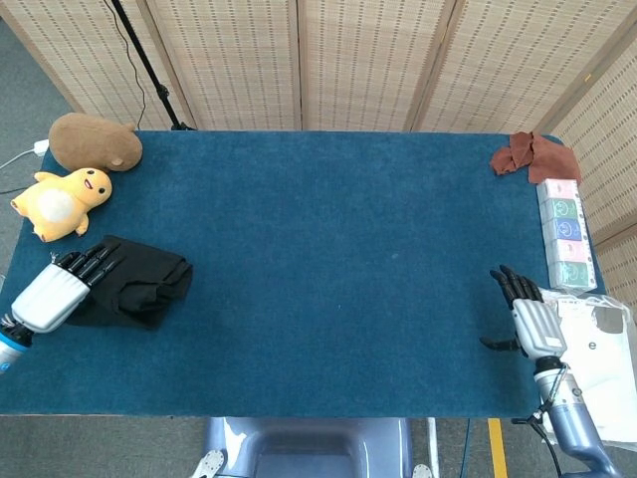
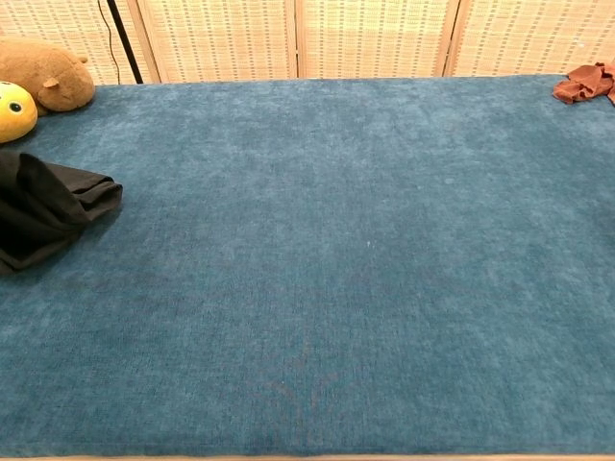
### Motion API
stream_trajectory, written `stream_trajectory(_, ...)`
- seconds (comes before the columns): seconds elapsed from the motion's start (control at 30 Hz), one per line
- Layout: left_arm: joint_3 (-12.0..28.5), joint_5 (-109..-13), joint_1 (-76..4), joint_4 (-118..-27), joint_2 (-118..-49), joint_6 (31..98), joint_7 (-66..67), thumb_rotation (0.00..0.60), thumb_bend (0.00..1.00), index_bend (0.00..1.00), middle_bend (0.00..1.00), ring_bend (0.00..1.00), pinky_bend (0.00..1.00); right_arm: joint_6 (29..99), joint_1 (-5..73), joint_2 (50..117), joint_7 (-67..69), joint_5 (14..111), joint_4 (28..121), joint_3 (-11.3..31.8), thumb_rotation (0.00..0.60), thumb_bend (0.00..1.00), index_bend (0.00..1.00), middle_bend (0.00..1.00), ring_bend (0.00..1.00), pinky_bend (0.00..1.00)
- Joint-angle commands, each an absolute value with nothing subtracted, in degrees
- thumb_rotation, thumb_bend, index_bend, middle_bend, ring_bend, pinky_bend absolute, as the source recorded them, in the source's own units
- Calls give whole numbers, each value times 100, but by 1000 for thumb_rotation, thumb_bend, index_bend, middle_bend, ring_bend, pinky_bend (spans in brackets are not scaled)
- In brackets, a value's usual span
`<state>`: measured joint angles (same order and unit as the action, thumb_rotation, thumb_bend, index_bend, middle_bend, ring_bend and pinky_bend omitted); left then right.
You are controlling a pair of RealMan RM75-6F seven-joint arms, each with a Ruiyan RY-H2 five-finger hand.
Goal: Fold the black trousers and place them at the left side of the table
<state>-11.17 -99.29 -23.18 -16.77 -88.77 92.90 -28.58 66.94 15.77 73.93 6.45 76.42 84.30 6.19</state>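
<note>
L hand on folded black trousers, table's left.

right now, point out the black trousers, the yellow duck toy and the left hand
black trousers [image 1: 139,284], head view, middle of the folded bundle
yellow duck toy [image 1: 62,199], head view, its body
left hand [image 1: 55,291], head view, back of the hand

Brown plush, yellow duck, rust cloth, boxes.
</note>
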Motion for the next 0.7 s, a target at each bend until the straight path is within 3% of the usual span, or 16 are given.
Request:
stream_trajectory(0.03, -993, -9861, -2086, -2024, -8634, 9797, -2991, 590, 102, 0, 0, 105, 333, 6757, 1554, 7348, 655, 7716, 8513, 590, 600, 0, 0, 0, 0, 0)
stream_trajectory(0.23, -752, -9668, -1912, -2674, -8326, 10156, -3402, 591, 52, 0, 0, 57, 311, 6862, 1508, 7247, 701, 7830, 8664, 546, 600, 0, 0, 0, 0, 0)
stream_trajectory(0.43, -599, -9512, -1867, -4286, -7796, 10021, -3779, 576, 38, 0, 0, 0, 206, 7091, 1449, 7189, 517, 7953, 8679, 531, 600, 0, 0, 0, 0, 0)
stream_trajectory(0.6, -413, -9257, -1815, -5815, -7498, 9732, -3391, 566, 38, 0, 0, 0, 172, 7287, 1364, 7112, 455, 8013, 8785, 526, 600, 0, 0, 0, 0, 0)
stream_trajectory(0.7, -323, -9071, -1757, -6506, -7423, 9526, -3243, 591, 40, 0, 0, 0, 166, 7329, 1330, 7057, 424, 8021, 8822, 511, 600, 0, 0, 0, 0, 0)
